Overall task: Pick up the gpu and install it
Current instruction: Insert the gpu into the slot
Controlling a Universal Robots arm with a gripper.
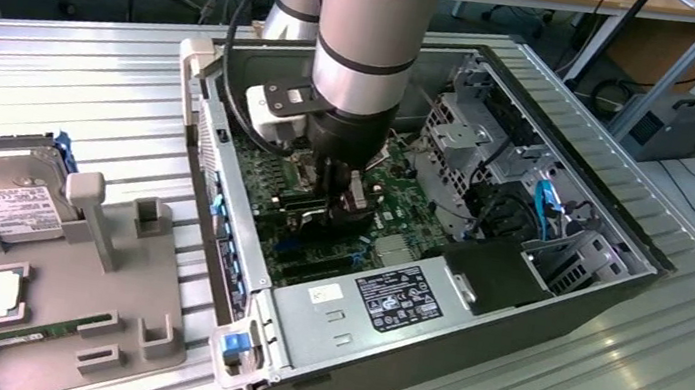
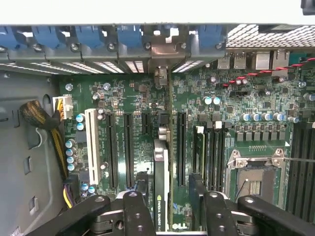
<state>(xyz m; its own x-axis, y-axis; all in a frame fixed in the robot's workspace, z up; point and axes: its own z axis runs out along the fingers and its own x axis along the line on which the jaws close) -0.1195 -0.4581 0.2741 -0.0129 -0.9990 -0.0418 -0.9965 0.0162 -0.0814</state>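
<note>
Step in hand: install, seating end of it. The gpu (image 2: pixel 160 196) stands on edge in a slot on the motherboard (image 2: pixel 133 98), inside the open pc case (image 1: pixel 548 312) on the counter (image 1: pixel 92 91). It looks seated, judging by the silver bracket (image 2: pixel 162 49) lining up w/ the rear wall (image 2: pixel 88 37) and its blue latches.

Gripper (image 2: pixel 168 186) is down in the case right over the card, approx centre of the board in the exterior view (image 1: pixel 339 204). Fingers (image 2: pixel 139 206) stand wide, one each side of the card, w/ a gap showing btwn card and the far finger. So the card is not clamped and stands on its own.

Any move from here calls for:
- Going straight up along the card's plane, w/o nudging the top edge sideways.
- A check that the card sits level in the slot. Can't tell full depth from these views.

Orientation:
- Long axis runs along the slot, square to the rear wall.
- In the exterior view I'd put that at roughly 8 to 2 o'clock, w/ the bracket end at 8, toward the exterior view's left. The arm covers most of it there, so approx only.
- Thin edge faces up and label text runs lengthwise.

Hard drive (image 1: pixel 11 196) sits on its stand at 9 o'clock from the case, well apart.
</note>
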